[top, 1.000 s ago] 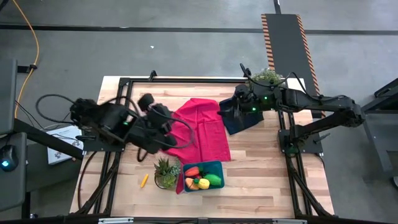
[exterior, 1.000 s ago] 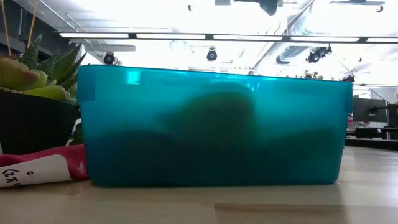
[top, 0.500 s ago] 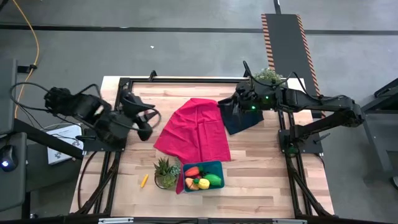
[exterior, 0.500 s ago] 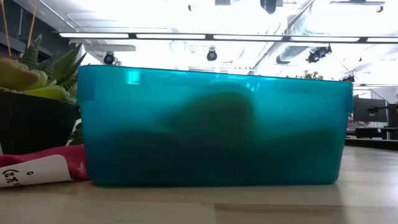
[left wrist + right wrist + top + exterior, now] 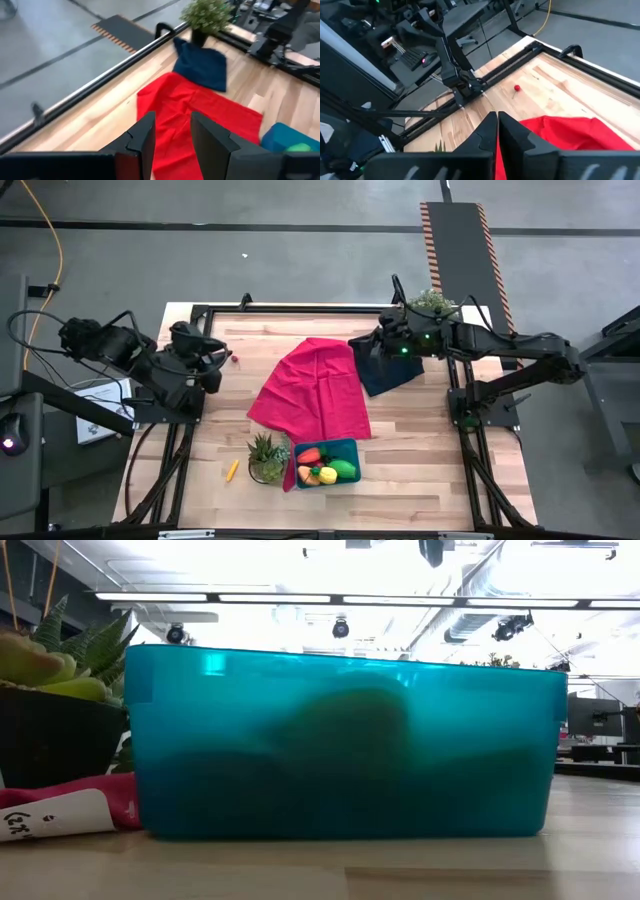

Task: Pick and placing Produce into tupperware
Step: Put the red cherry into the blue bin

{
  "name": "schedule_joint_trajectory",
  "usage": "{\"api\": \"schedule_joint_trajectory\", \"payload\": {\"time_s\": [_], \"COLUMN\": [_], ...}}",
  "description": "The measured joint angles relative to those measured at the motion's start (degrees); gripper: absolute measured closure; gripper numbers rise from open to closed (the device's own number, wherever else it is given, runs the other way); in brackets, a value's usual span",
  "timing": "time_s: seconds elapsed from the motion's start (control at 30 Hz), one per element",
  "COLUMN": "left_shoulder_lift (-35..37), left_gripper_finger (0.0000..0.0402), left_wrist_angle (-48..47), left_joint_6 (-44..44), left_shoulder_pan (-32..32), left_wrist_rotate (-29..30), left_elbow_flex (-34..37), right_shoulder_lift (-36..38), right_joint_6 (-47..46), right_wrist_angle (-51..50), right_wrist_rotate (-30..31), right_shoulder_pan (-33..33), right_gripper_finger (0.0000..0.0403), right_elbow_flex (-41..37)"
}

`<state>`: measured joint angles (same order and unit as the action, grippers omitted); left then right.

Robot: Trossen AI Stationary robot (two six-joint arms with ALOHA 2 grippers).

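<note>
The teal tupperware (image 5: 327, 463) stands near the table's front edge and fills the low view (image 5: 340, 740). In it lie a red-orange carrot (image 5: 309, 455), a yellow piece (image 5: 327, 475) and a green oval (image 5: 344, 469). A thin yellow stick (image 5: 232, 470) lies on the wood to its left. My left gripper (image 5: 220, 360) (image 5: 171, 120) hovers open at the table's left edge with nothing between its fingers. My right gripper (image 5: 368, 347) (image 5: 497, 117) hangs shut and empty above the far left corner of a navy cloth (image 5: 390, 370).
A red cloth (image 5: 310, 392) lies spread in the table's middle, reaching the tupperware. A potted succulent (image 5: 268, 458) stands left of the tupperware. A leafy plant (image 5: 430, 303) stands at the back right. A small red ball (image 5: 236, 360) lies near the left gripper. A black frame rail (image 5: 300, 310) borders the table.
My left gripper has drawn back from over the red cloth's left part toward the table's left edge, and the whole cloth now shows. The cloth, the produce and the tupperware have stayed where they were.
</note>
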<state>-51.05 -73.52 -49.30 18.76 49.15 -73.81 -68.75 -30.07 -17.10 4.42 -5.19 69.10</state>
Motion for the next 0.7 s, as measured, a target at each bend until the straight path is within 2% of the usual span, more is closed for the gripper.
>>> {"api": "schedule_joint_trajectory", "payload": {"time_s": [0.2, 0.37, 0.53, 0.7], "left_shoulder_lift": [1.55, 1.51, 1.49, 1.47], "left_gripper_finger": [0.0291, 0.0291, 0.0291, 0.0291], "left_wrist_angle": [-11.34, -16.62, -16.49, -16.50], "left_joint_6": [-14.61, -23.17, -24.89, -24.50], "left_shoulder_pan": [-0.04, -0.04, -0.40, -7.95], "left_wrist_rotate": [2.65, 4.62, 6.46, 4.65], "left_elbow_flex": [0.77, 0.79, 0.80, 0.80], "right_shoulder_lift": [-1.89, -4.41, -7.02, -8.25], "right_joint_6": [-1.03, -1.05, -1.66, -1.60], "right_wrist_angle": [1.35, 2.60, 3.22, 4.50], "right_wrist_rotate": [-0.03, -0.19, -1.98, -4.38], "right_shoulder_pan": [0.00, 0.45, 0.50, 0.50], "right_gripper_finger": [0.0402, 0.0401, 0.0401, 0.0401], "right_elbow_flex": [0.02, 0.02, 0.02, 0.02]}}
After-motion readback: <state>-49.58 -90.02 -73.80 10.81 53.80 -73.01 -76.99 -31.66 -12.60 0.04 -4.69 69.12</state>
